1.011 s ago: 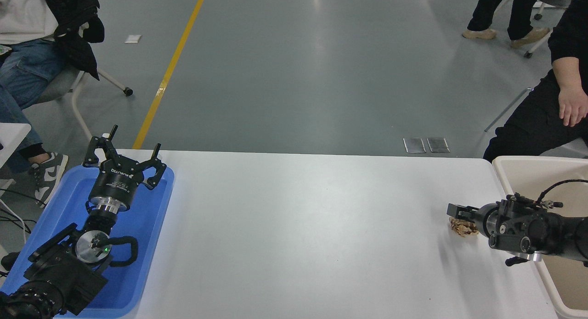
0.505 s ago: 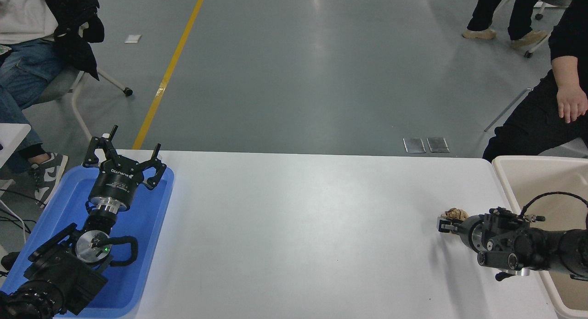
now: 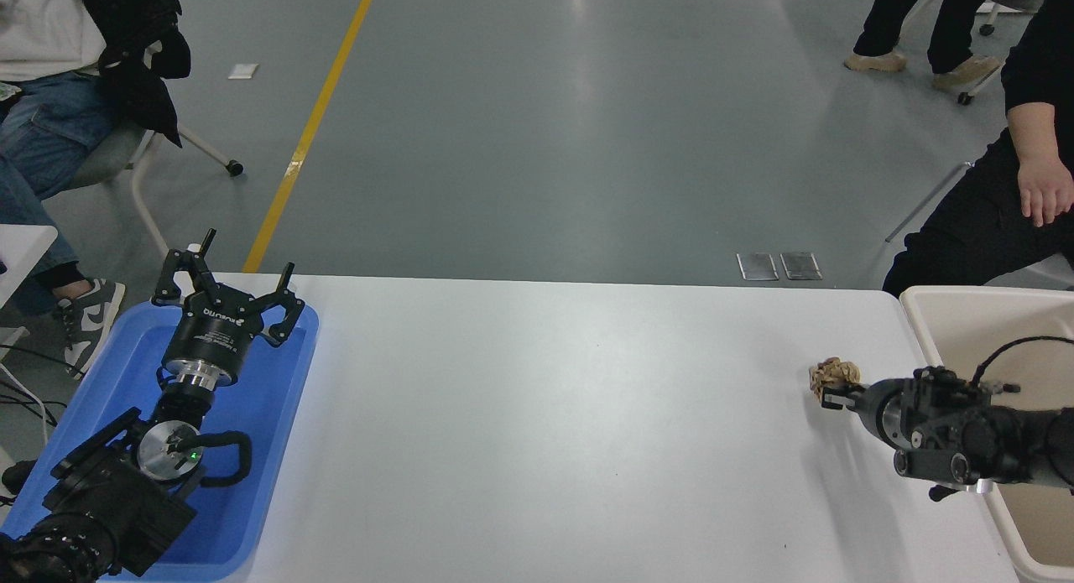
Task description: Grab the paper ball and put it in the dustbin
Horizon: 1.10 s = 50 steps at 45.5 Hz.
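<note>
At right gripper tip, crumpled tan, brown-flecked paper ball

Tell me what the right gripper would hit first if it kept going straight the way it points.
The right gripper points left across the white table with the paper ball at its tip. Beyond that the way looks free; far off sits the blue tray, though height is unclear.

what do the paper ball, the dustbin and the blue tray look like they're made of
Paper ball: crumpled tan paper, matte, creased with dark flecks. Dustbin: probably moulded plastic, given its smooth cream wall, thick rounded rim and rounded corner. Blue tray: likely plastic too, glossy, with light sheen along its rounded rim.
</note>
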{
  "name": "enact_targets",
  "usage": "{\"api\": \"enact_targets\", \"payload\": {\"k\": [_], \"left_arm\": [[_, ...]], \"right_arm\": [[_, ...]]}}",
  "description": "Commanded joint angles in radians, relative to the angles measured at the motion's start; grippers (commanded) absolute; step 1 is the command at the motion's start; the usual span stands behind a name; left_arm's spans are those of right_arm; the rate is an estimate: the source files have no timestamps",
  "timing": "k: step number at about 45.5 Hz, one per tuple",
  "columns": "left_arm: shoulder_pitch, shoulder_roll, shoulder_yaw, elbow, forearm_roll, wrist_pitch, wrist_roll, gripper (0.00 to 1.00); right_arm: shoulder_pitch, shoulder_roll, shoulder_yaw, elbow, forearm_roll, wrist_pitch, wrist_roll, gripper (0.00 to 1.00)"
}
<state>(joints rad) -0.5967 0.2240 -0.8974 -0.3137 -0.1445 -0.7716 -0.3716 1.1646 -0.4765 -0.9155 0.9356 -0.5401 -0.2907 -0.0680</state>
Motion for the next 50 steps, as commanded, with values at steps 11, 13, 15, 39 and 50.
{"api": "enact_targets", "payload": {"k": [11, 13, 15, 39, 50], "left_arm": [[0.000, 0.000, 0.000, -0.001, 0.000, 0.000, 0.000, 1.00], [0.000, 0.000, 0.000, 0.001, 0.000, 0.000, 0.000, 1.00], [0.000, 0.000, 0.000, 0.001, 0.000, 0.000, 0.000, 1.00], [0.000, 0.000, 0.000, 0.001, 0.000, 0.000, 0.000, 1.00], [0.000, 0.000, 0.000, 0.001, 0.000, 0.000, -0.001, 1.00]], "right_arm": [[0.619, -0.234, -0.261, 0.382, -0.009, 0.261, 0.004, 0.00], [0.684, -0.246, -0.278, 0.402, -0.009, 0.306, 0.002, 0.00], [0.746, -0.252, -0.295, 0.416, -0.008, 0.347, -0.003, 0.00], [1.075, -0.263, -0.416, 0.419, -0.008, 0.601, -0.003, 0.00], [1.074, -0.269, -0.416, 0.419, -0.008, 0.601, -0.003, 0.00]]}}
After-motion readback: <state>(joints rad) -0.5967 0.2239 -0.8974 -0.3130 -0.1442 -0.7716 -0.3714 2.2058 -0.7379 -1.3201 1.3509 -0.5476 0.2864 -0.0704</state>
